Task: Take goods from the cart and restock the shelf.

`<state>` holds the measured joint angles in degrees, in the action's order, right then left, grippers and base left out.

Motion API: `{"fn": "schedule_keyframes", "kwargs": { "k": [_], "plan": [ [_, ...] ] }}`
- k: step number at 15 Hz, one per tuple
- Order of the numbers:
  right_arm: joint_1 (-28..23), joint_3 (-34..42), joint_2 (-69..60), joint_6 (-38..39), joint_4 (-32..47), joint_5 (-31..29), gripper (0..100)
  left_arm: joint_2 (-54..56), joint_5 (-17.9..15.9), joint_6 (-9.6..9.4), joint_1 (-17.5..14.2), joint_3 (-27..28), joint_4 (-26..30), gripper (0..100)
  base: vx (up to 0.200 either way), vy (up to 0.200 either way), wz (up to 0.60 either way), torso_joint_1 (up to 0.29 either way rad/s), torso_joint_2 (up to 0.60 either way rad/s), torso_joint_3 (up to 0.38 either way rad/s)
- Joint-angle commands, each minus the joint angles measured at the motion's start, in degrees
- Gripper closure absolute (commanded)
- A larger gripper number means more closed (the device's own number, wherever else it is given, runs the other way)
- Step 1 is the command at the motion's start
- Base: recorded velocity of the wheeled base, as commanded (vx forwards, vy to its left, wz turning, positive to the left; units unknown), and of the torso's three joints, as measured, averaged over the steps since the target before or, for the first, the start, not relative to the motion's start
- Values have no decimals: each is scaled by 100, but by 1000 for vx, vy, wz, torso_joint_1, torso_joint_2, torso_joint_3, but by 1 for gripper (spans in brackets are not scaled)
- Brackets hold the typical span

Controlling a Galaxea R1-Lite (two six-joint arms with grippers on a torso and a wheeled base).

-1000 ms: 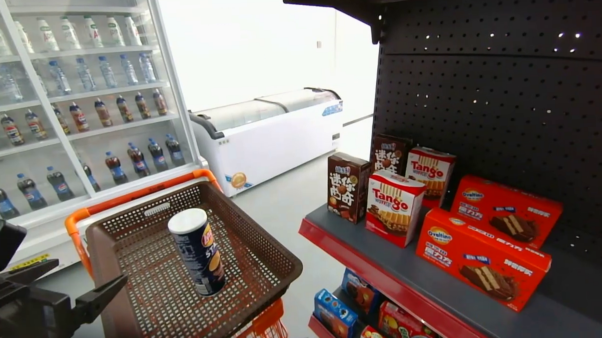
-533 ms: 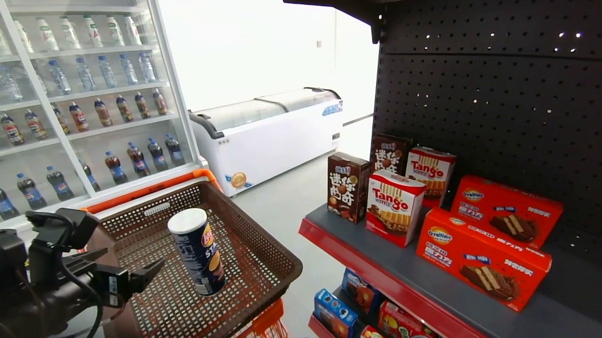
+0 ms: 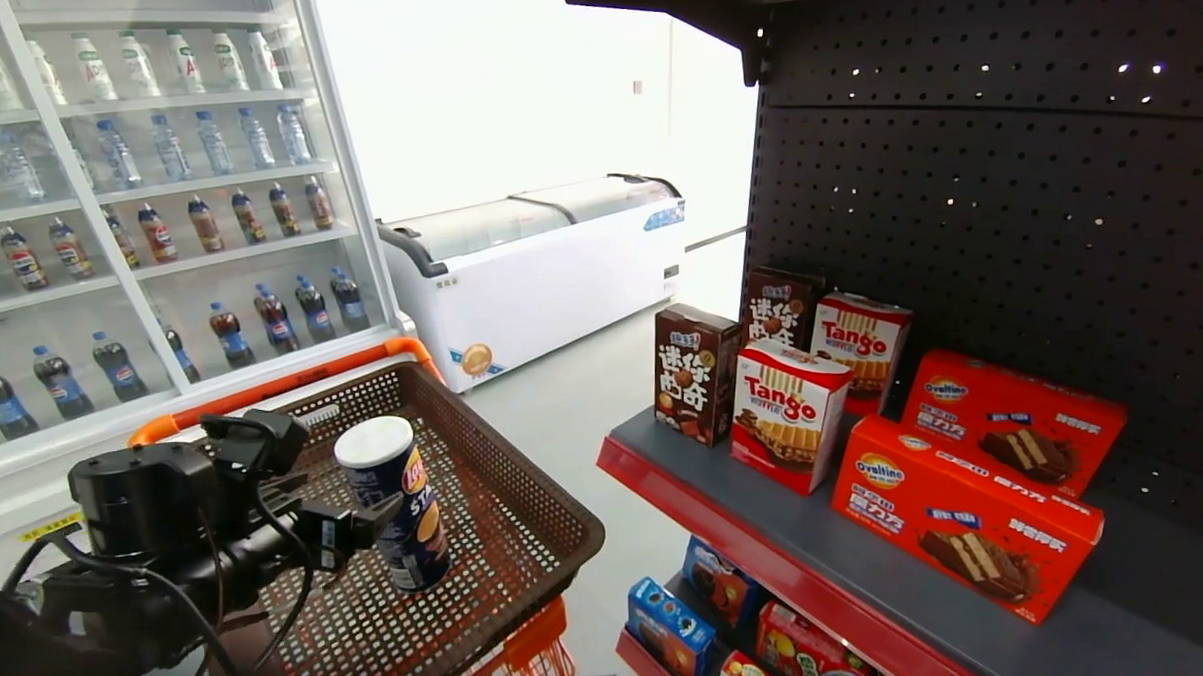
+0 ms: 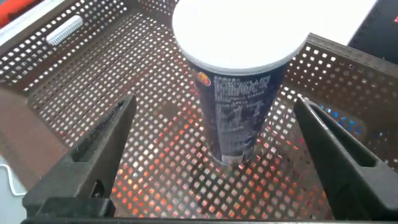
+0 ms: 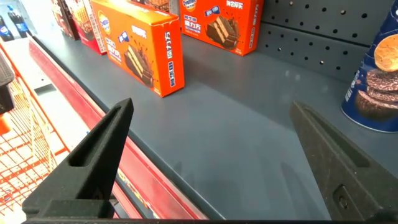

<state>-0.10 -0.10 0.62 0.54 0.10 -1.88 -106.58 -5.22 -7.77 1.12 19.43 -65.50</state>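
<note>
A dark blue chip can (image 3: 394, 503) with a white lid stands upright in the brown mesh basket (image 3: 542, 505) of the orange-framed cart. My left gripper (image 3: 355, 507) is open inside the basket, level with the can's upper half. In the left wrist view the can (image 4: 239, 99) stands between the two spread fingers (image 4: 102, 146), and neither touches it. My right gripper (image 5: 211, 109) is open and holds nothing. It hangs over a bare stretch of the grey shelf (image 5: 249, 130), with orange boxes (image 5: 140, 46) beyond it.
On the shelf (image 3: 870, 574) stand brown boxes (image 3: 696, 373), red-and-white wafer boxes (image 3: 789, 411) and orange boxes (image 3: 968, 515), against a black pegboard back. A blue tub (image 5: 376, 81) stands on the shelf near my right gripper. A drinks fridge (image 3: 156, 193) and a chest freezer (image 3: 539, 270) stand behind the cart.
My left arm has lowered and moved right into the basket, bringing its open gripper up to the can. The can and shelf goods stay put.
</note>
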Motion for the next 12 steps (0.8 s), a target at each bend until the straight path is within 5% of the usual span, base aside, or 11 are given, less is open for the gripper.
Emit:
{"fn": "schedule_keyframes", "kwargs": {
  "k": [1,4,7,12],
  "plan": [
    [1,10,8,-1,-1,-6,0,-891,3,3,108,140,-508,0,0,0,0,0,0,0],
    [1,1,8,-1,-1,3,0,-1400,30,3,248,518,-921,0,0,0,0,0,0,0],
    [1,1,8,-1,-1,-6,0,-1682,495,3,354,896,-938,0,0,0,0,0,0,0],
    [1,1,8,-1,-1,-6,0,-1787,548,3,433,904,-1035,0,0,0,0,0,0,0]
  ]
}}
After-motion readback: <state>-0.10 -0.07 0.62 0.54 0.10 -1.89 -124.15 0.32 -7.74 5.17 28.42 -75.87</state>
